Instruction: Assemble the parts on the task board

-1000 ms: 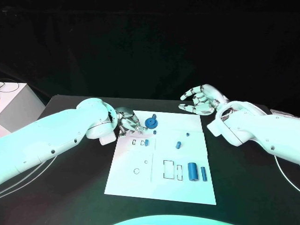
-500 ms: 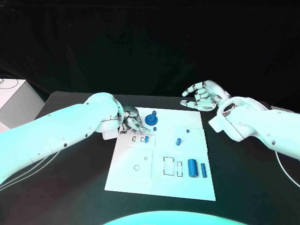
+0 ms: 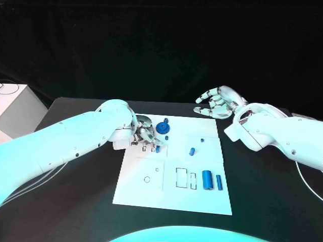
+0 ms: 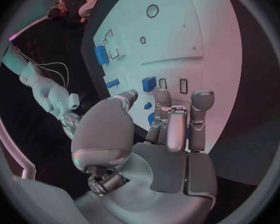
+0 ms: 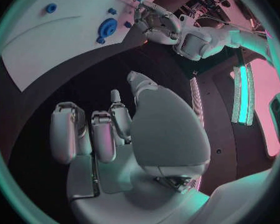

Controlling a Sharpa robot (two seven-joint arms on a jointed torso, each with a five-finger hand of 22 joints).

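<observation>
Since a second ago, slid the left hand [image 3: 145,135] further onto the board's [image 3: 172,201] far-left corner, fingers loosely curled over a small blue part [image 4: 149,83], apparently empty, likely mid-reach, pinch needed next; right hand [image 3: 218,103] open, idle off the far edge.

A flat white rectangular task board [image 3: 140,194] lies on the table. A round blue gear-like part [image 3: 164,130] sits near its far edge; two blue blocks [image 3: 207,180] lie flat by its near right corner.
</observation>
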